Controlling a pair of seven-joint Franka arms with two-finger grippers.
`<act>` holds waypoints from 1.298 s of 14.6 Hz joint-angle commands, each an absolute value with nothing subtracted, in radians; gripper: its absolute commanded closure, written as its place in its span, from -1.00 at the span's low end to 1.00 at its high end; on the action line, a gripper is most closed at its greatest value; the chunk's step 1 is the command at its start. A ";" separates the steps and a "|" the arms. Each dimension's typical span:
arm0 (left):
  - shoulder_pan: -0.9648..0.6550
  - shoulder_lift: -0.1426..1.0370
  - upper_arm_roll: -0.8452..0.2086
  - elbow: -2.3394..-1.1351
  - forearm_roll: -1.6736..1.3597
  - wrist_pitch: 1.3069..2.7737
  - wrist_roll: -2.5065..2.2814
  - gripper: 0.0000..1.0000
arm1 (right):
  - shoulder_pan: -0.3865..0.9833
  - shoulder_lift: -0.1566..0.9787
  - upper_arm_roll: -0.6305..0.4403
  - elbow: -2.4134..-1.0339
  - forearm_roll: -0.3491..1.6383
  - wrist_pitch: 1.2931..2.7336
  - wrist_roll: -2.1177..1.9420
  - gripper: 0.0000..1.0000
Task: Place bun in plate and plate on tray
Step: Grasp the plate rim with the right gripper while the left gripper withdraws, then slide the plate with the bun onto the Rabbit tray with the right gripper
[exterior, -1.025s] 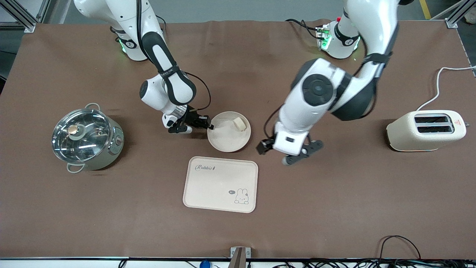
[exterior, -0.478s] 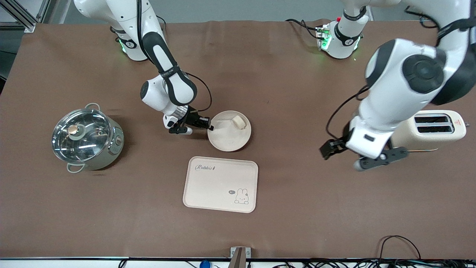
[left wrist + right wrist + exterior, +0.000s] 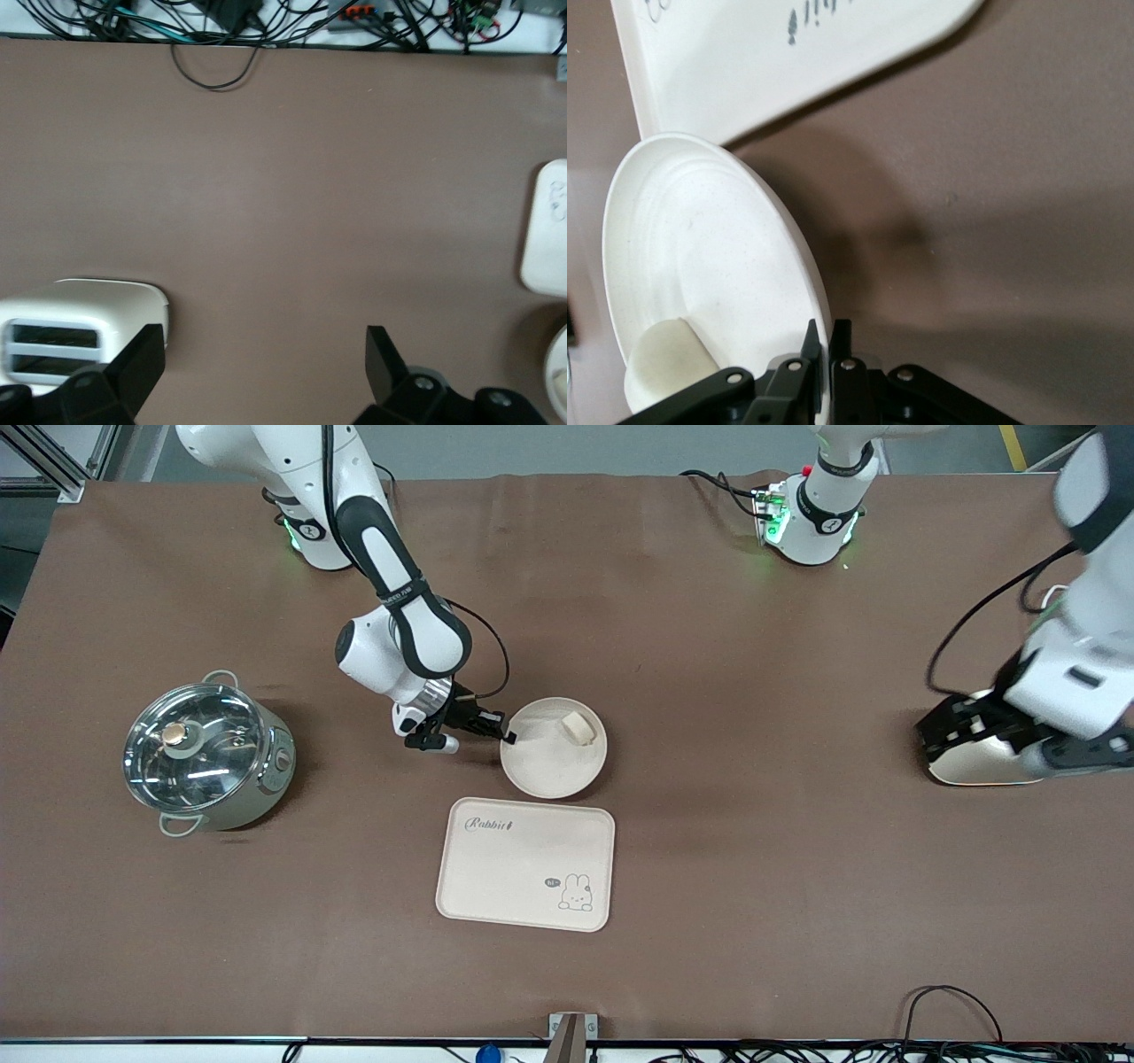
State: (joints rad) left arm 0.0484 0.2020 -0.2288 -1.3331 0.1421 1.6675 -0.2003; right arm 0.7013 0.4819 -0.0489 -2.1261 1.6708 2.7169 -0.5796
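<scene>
The round cream plate (image 3: pixel 549 762) is beside the tray, farther from the front camera, with the small cream bun (image 3: pixel 578 729) in it. My right gripper (image 3: pixel 507 737) is shut on the plate's rim at the side toward the right arm's end. In the right wrist view the fingers (image 3: pixel 831 341) pinch the rim. The plate (image 3: pixel 700 257) is tilted, with a shadow under it, and the bun (image 3: pixel 664 359) lies in it. The Rabbit tray (image 3: pixel 525 864) lies flat and bare, and it also shows in the right wrist view (image 3: pixel 771 62). My left gripper (image 3: pixel 1001 735) is open and empty over the toaster.
A cream toaster (image 3: pixel 974 769) stands at the left arm's end, mostly hidden under the left hand; it also shows in the left wrist view (image 3: pixel 84 323). A steel pot with a glass lid (image 3: pixel 208 755) stands at the right arm's end. Cables run along the table's front edge.
My left arm has swung away from beside the plate to over the toaster. My right gripper has shifted the plate, with the bun in it, a little toward the tray.
</scene>
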 commanded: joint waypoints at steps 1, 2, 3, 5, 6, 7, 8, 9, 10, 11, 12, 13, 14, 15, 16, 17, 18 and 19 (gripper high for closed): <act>0.063 0.150 -0.235 -1.351 0.152 1.608 -0.127 -1.00 | 0.658 0.449 -0.054 -2.126 1.617 2.671 -0.563 0.99; 0.067 0.146 -0.235 -1.351 0.152 1.579 -0.115 -1.00 | 0.622 0.452 -0.055 -2.099 1.561 2.645 -0.530 0.99; 0.071 0.140 -0.236 -1.351 0.152 1.553 -0.101 -1.00 | 0.591 0.456 -0.055 -2.068 1.481 2.608 -0.472 0.99; 0.077 0.120 -0.233 -1.359 0.126 1.533 -0.095 -1.00 | 0.542 0.469 -0.055 -1.975 1.276 2.544 -0.291 0.99; 0.071 0.092 -0.223 -1.382 0.097 1.528 -0.097 -1.00 | 0.525 0.483 -0.055 -1.935 1.181 2.527 -0.211 0.99; 0.063 0.068 -0.204 -1.417 0.086 1.528 -0.097 -1.00 | 0.502 0.500 -0.055 -1.884 1.093 2.484 -0.131 0.99; 0.045 0.045 -0.181 -1.449 0.078 1.529 -0.097 -1.00 | 0.485 0.526 -0.057 -1.826 1.019 2.429 -0.067 0.99; 0.022 0.029 -0.155 -1.469 0.071 1.529 -0.094 -1.00 | 0.457 0.569 -0.057 -1.757 0.949 2.383 -0.008 0.99; -0.001 0.005 -0.131 -1.500 0.068 1.529 -0.092 -1.00 | 0.425 0.631 -0.055 -1.661 0.884 2.332 0.055 0.99; -0.015 -0.023 -0.109 -1.543 0.052 1.545 -0.092 -1.00 | 0.411 0.679 -0.055 -1.591 0.856 2.294 0.095 0.99; -0.017 -0.034 -0.097 -1.558 0.035 1.551 -0.094 -1.00 | 0.408 0.716 -0.055 -1.545 0.850 2.283 0.110 0.99; -0.015 -0.041 -0.097 -1.565 0.035 1.545 -0.095 -1.00 | 0.408 0.744 -0.057 -1.510 0.850 2.281 0.117 0.99; -0.014 -0.046 -0.097 -1.566 0.035 1.543 -0.095 -1.00 | 0.399 0.776 -0.057 -1.471 0.845 2.280 0.118 0.99; -0.011 -0.046 -0.100 -1.566 0.035 1.543 -0.095 -1.00 | 0.390 0.805 -0.057 -1.439 0.827 2.276 0.118 0.99; -0.011 -0.046 -0.100 -1.565 0.037 1.543 -0.095 -1.00 | 0.376 0.833 -0.057 -1.410 0.810 2.270 0.120 0.99; -0.011 -0.046 -0.103 -1.563 0.038 1.543 -0.097 -1.00 | 0.373 0.850 -0.057 -1.387 0.802 2.266 0.120 0.99; -0.011 -0.045 -0.104 -1.562 0.038 1.543 -0.097 -1.00 | 0.373 0.860 -0.057 -1.375 0.793 2.266 0.121 0.99; -0.011 -0.044 -0.104 -1.562 0.038 1.545 -0.097 -1.00 | 0.373 0.864 -0.057 -1.368 0.784 2.267 0.121 0.99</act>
